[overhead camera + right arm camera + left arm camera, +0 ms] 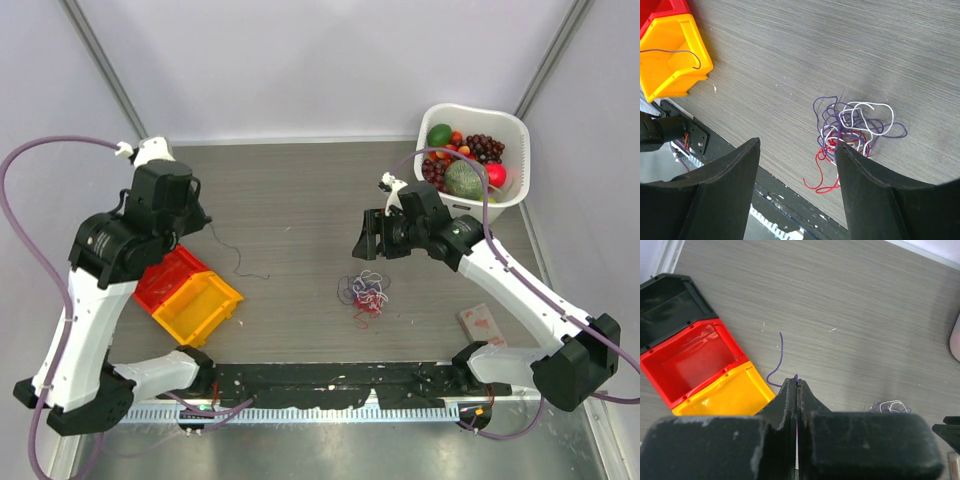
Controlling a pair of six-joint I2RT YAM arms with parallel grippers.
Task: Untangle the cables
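The cables (367, 293) lie as a small tangle of purple, white and red wires (855, 125) on the grey table, right of centre. A single purple cable (780, 347) has been drawn away to the left. My left gripper (796, 380) is shut on its end, and the rest dangles in the air above the table (240, 262). The left gripper (200, 222) hangs above the bins. My right gripper (368, 235) hovers just behind the tangle. Its jaws (797, 145) stand open with nothing between them, and the right finger's tip overlaps the tangle's near edge.
A red bin (170, 275) and a yellow bin (205, 305) sit side by side at the left; a black bin (665, 305) adjoins them. A white basket (512, 128) of fruit stands at the back right. A small pinkish block (487, 322) lies near the right arm's base.
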